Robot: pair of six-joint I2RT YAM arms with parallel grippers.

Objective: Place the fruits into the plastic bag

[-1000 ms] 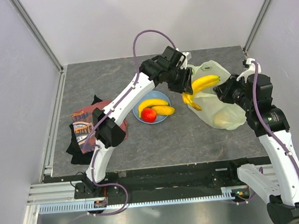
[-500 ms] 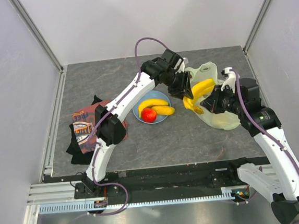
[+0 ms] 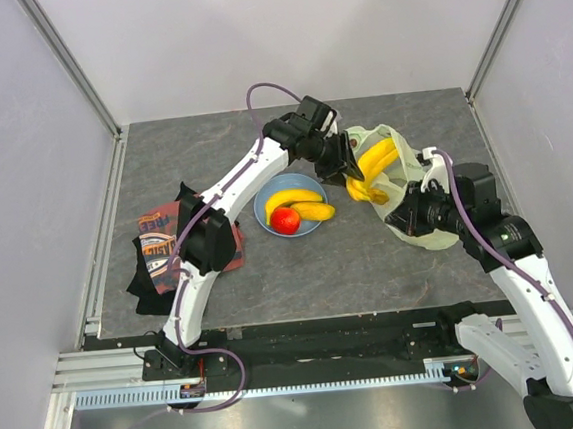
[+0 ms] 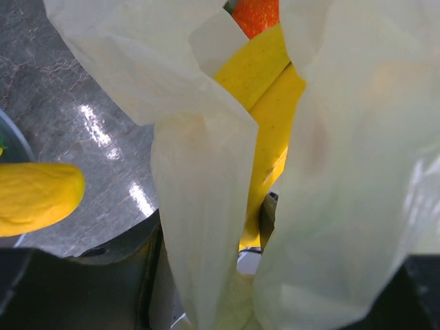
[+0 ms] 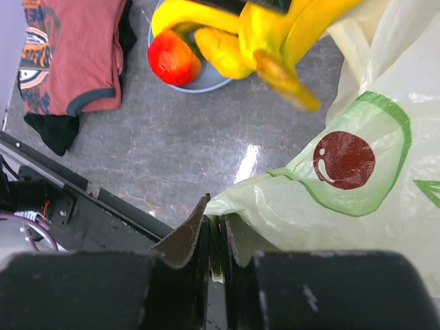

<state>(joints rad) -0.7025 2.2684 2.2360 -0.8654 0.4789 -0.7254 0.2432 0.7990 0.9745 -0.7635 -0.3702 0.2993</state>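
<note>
The left pincer (image 3: 349, 167) is clamped about half-wide on a bunch of bananas (image 3: 374, 161) at the centre right of the overhead view. The bunch's long axis slants from lower left to upper right, and its upper-right ends point into the mouth of the plastic bag (image 3: 435, 238). In the left wrist view the pale film hangs on both sides of the yellow fruit.

The right pincer (image 5: 214, 228) is nearly closed, pinching the bag's lower edge just right of the bunch. The bag hangs over the tabletop (image 3: 191, 153) at the right.

To the left, a blue plate (image 3: 309, 229) carries one more banana (image 3: 295, 198), a mango-like yellow fruit and a red fruit (image 3: 285, 221). A T-shirt (image 3: 159, 248) lies at far left.
</note>
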